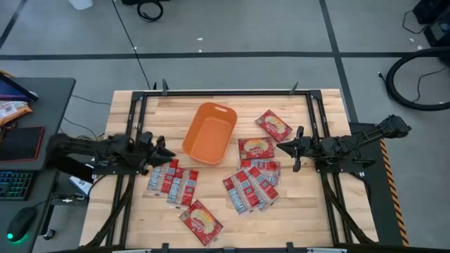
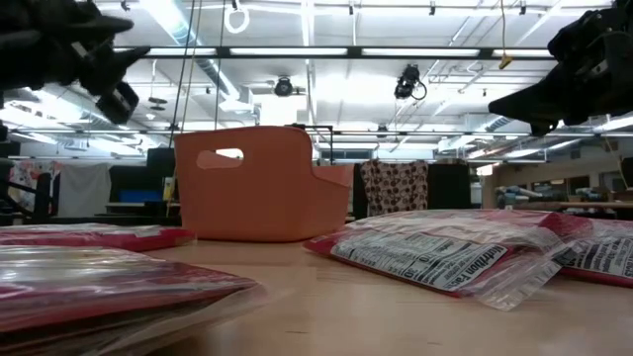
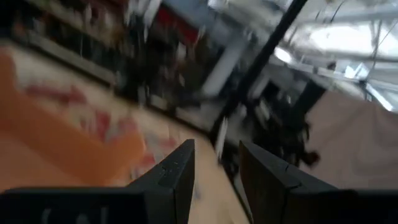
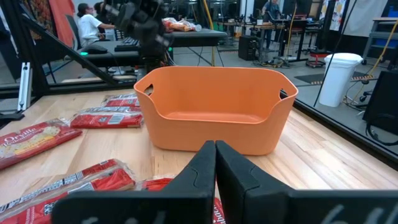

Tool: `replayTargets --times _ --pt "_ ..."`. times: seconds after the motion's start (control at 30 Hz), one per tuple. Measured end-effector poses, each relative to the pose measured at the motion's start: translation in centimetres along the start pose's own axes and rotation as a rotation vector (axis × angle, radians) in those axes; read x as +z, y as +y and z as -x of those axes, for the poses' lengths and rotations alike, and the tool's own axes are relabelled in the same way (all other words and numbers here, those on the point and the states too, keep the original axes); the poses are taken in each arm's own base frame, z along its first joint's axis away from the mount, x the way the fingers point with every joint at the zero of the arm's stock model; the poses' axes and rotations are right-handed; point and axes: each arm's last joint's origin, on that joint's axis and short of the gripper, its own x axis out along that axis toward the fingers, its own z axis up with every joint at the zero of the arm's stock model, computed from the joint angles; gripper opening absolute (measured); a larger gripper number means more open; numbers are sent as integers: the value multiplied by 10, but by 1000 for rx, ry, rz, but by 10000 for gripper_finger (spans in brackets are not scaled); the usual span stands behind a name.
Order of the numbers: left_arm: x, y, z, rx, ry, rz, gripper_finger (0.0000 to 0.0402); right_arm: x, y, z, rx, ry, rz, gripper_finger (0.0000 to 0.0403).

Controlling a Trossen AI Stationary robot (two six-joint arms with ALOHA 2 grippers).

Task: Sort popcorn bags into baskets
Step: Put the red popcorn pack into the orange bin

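Observation:
The orange basket stands on its base at the table's middle, empty inside. Red popcorn bags lie flat around it: two squarish ones to its right, a fanned pile of narrow ones, another pile near its left, and one squarish bag at the near edge. My left gripper hovers open just left of the basket, holding nothing. My right gripper is shut and empty, above the table right of the basket, pointing at it.
A dark metal frame runs around the wooden tabletop. A desk with a keyboard and a mouse stands left of the table. In the right wrist view a person sits at a desk far behind the basket.

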Motion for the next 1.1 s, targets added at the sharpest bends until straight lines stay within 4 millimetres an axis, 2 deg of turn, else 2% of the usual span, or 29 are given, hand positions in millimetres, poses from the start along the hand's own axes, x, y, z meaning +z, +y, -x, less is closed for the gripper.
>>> replayTargets --times 0.2,0.33,0.73,1.1 --pt "-26 -5 -12 8 289 124 128 0 0 0 0 0 0 16" --pt "-29 -22 -24 57 415 175 128 0 0 0 0 0 0 16" --pt "-45 -74 -66 407 861 265 128 0 0 0 0 0 0 16" --pt "-74 -125 -95 713 1140 193 127 0 0 0 0 0 0 16"
